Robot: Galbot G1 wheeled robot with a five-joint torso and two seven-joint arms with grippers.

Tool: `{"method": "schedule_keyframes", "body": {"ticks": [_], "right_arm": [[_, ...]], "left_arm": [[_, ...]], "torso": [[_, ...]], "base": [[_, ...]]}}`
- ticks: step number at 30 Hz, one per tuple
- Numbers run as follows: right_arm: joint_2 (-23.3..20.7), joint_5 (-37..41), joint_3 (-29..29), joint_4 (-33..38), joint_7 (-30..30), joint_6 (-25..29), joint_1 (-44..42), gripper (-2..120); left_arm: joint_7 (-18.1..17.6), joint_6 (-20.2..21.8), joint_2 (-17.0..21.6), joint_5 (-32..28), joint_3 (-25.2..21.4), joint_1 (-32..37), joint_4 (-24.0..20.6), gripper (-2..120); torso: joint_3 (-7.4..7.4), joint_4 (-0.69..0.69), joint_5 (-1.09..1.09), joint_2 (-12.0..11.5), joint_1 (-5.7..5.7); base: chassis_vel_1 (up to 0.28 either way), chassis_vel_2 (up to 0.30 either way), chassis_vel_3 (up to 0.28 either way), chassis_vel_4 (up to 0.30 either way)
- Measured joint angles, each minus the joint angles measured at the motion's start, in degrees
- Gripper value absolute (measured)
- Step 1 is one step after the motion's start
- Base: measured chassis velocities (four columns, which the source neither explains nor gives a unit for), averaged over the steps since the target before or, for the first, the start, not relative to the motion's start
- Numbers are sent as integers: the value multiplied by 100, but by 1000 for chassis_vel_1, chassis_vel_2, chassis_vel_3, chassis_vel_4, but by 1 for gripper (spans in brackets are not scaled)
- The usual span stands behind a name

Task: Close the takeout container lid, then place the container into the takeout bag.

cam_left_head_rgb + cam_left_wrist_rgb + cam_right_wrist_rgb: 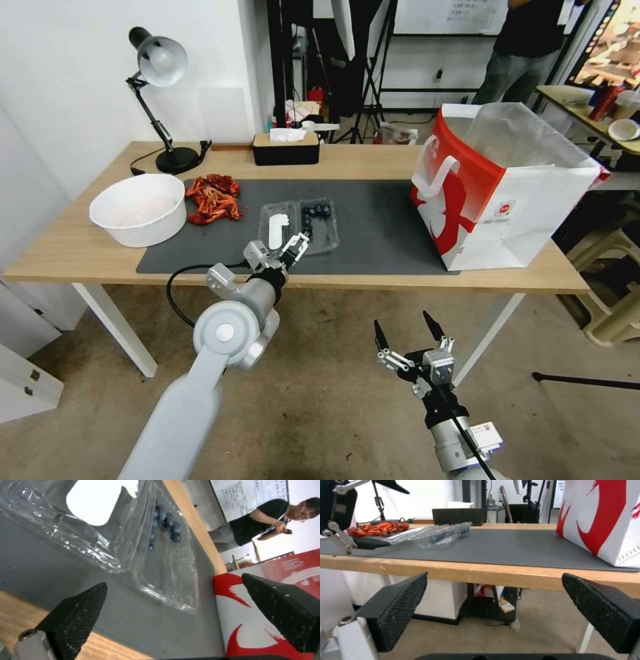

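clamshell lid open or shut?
Open: the lid lies flat on the mat beside the berry tray, sticker up.

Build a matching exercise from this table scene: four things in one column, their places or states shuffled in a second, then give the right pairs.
1. lid
2. takeout bag
3. left gripper
4. right gripper

A. low, in front of the table, open
B. lying flat open beside the berry half
C. open at the container's near edge
D. standing at the mat's right end

Pairs: 1-B, 2-D, 3-C, 4-A
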Motion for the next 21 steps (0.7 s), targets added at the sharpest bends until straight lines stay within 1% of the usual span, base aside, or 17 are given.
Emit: {"method": "schedule_keyframes", "body": {"ticks": [7,21], "right_arm": [[-18,5,25,-21,5,8,28,100],[-25,5,28,-53,27,42,50,100]], "left_arm": [[-57,-50,-33,89,53,-197,212,100],[-131,-63,-45,147,59,-329,384,100]], "torso": [[0,-1,0,0,0],[-1,0,0,0,0]], "base": [[0,0,0,0],[0,0,0,0]]}}
